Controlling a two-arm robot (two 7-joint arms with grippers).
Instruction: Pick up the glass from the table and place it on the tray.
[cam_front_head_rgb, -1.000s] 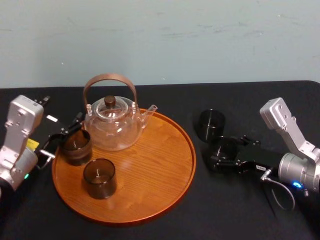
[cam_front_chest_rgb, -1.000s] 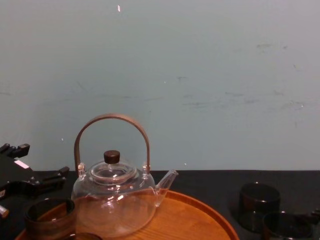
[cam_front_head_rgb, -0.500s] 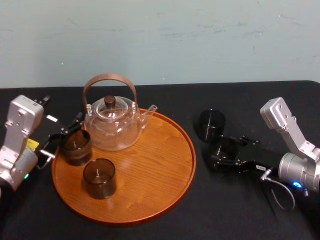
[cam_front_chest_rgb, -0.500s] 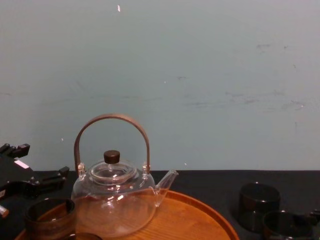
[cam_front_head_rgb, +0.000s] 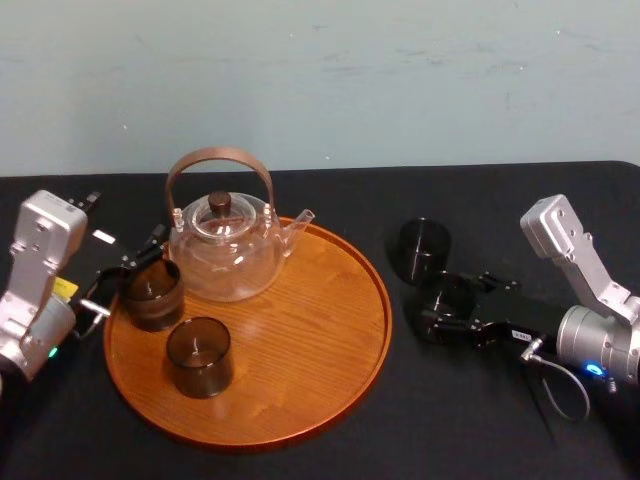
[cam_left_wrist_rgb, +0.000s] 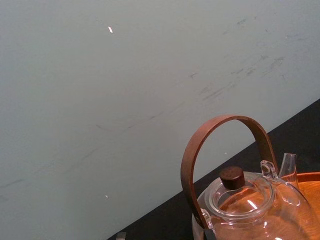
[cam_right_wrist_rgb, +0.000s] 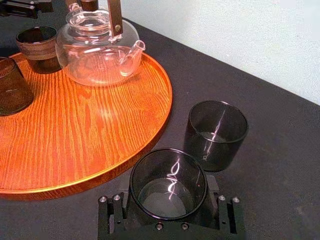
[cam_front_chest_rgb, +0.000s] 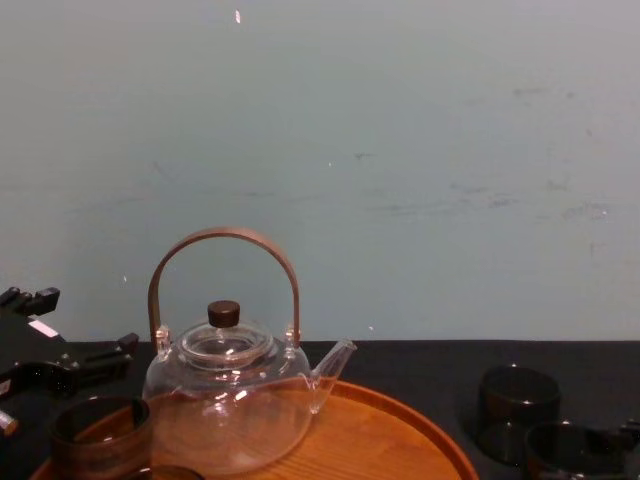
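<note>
While the right pincer (cam_front_head_rgb: 447, 301) grasps the smoky dark glass tumbler (cam_right_wrist_rgb: 168, 183) on the black table (cam_front_head_rgb: 480, 430), between the round orange-brown wooden tray (cam_front_head_rgb: 300, 335) and the table's right edge, little has shifted since earlier. The left pincer (cam_front_head_rgb: 122, 276) rests released by the tray's left rim.

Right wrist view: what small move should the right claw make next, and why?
Probably, once its hold is sure, raise the right claw slightly: the glass sits within it on the table, and the raised rim of the tray beside it must be cleared. The left claw rests by the tray's left rim.
</note>
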